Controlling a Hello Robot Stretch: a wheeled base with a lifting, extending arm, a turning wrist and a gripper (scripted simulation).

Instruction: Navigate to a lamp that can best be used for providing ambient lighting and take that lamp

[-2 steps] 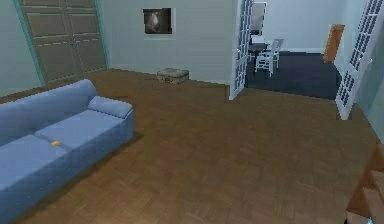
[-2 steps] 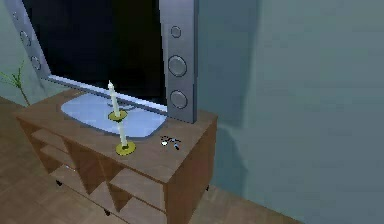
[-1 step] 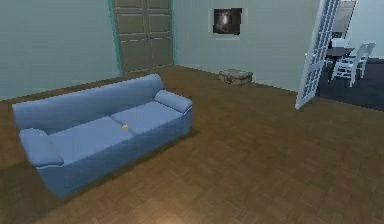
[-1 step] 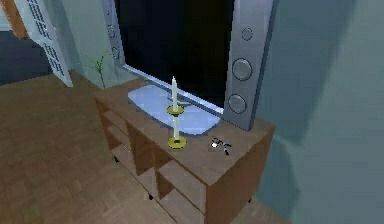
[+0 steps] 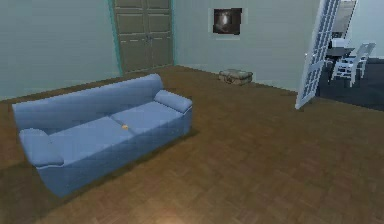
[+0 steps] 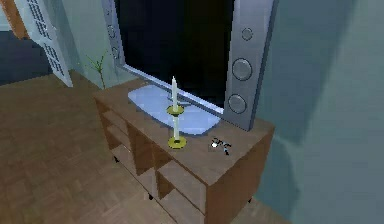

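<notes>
A white candle (image 6: 174, 103) stands upright in a yellow holder (image 6: 177, 142) on a wooden TV stand (image 6: 245, 165) in the arm side view. A large dark television (image 6: 180, 45) with grey speakers at its side rises just behind it on a pale blue base. A small black and white thing (image 6: 220, 146) lies on the stand to the candle's right.
A blue sofa (image 5: 100, 130) fills the forward view's left, a small orange thing (image 5: 124, 127) on its seat. Behind it are a grey-green double door (image 5: 145, 35), a framed picture (image 5: 227, 21) and a low thing (image 5: 236, 76) on the floor. An open white door (image 5: 318, 55) leads to white chairs (image 5: 352, 62).
</notes>
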